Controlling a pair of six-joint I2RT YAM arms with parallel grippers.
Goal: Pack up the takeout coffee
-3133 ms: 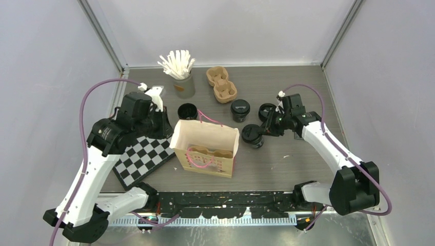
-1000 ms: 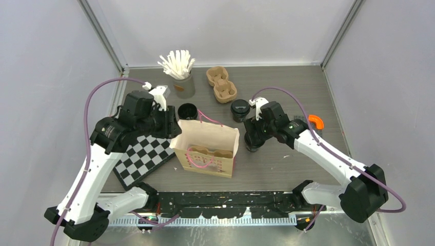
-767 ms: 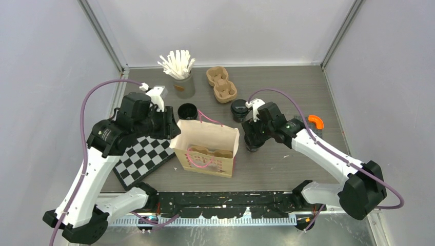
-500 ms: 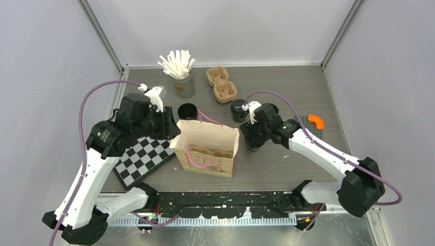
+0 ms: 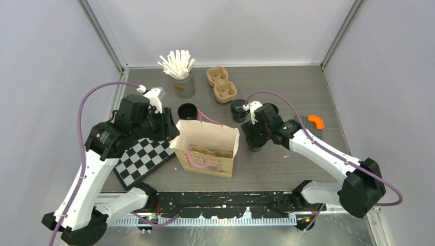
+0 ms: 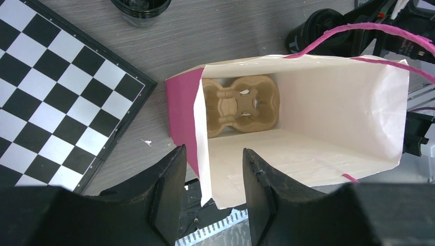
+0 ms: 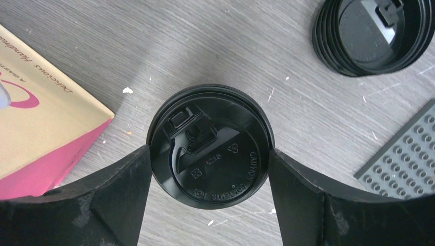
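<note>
As the right fingers (image 7: 120,200) stand spread, the small black lidded paper cup (image 7: 208,146) sits between them, grip unclear.

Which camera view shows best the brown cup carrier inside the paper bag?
The left wrist view: it looks down into the open paper bag, so most of the cup carrier shows at the bottom. The top external view shows only part of it; the right wrist view, just the bag's outer corner.

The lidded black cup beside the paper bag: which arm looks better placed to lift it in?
Right. The right gripper has its jaws either side of the lidded cup, flanking its lid. The left gripper is over by the bag, jaws part open near its open rim.
</note>
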